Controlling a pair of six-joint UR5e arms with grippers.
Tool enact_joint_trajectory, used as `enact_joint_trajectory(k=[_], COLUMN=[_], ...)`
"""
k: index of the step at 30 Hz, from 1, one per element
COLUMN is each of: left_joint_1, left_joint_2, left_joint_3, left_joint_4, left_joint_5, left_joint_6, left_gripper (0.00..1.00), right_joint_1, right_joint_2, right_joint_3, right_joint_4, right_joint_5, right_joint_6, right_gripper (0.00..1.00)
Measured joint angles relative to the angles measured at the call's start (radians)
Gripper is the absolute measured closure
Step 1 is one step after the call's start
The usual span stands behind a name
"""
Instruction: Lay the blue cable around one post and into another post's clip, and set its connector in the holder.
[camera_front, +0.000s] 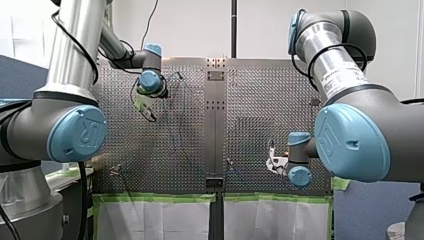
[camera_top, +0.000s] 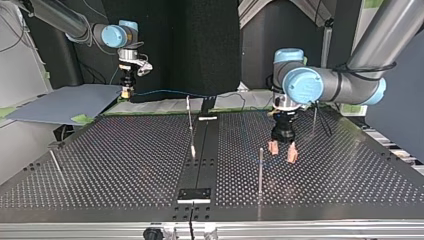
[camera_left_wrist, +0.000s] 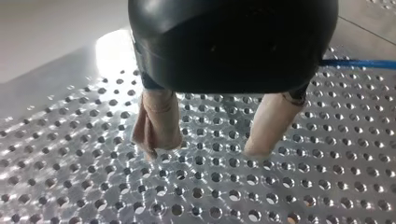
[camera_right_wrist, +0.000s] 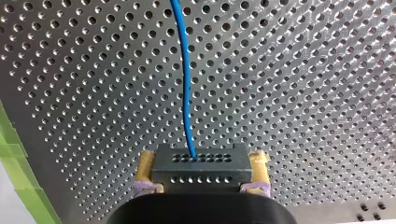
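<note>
Connector gripped, cable not yet routed.

My right arm's jaws are clenched on the black perforated block connector (camera_right_wrist: 200, 168), well left of the thin metal centre post (camera_top: 190, 120) in the top view, by the far edge of the perforated metal table (camera_top: 125, 165). The thin blue cable (camera_right_wrist: 186, 84) runs behind that post. My left arm's jaws are released right of the post, beige pads (camera_left_wrist: 159, 126) empty, probably ready to guide the cable.

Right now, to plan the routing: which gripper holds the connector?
My right gripper, shut on the black connector with the blue cable leading from it; my left gripper is open and empty.
</note>
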Motion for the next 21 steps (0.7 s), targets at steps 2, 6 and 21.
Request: enact_joint_trajectory(k=[2, 6, 21], left_joint_1=[0.001, -0.002, 0.002], left_joint_2=[0.007, 0.013, 0.059], left_joint_3=[-0.013, -0.034, -0.044], left_joint_4=[0.011, 0.027, 0.037], left_joint_5=[0.006, 0.038, 0.131], left_joint_6=[-0.014, -0.053, -0.205], left_gripper=[0.00, 0.00, 0.00], right_joint_1=[0.000, 0.000, 0.004], right_joint_2=[0.000, 0.000, 0.000], right_joint_3=[0.000, 0.000, 0.000], right_joint_4=[0.000, 0.000, 0.004], right_joint_5=[0.000, 0.000, 0.000], right_joint_6=[0.000, 0.000, -0.001], right_gripper=[1.00, 1.00, 1.00])
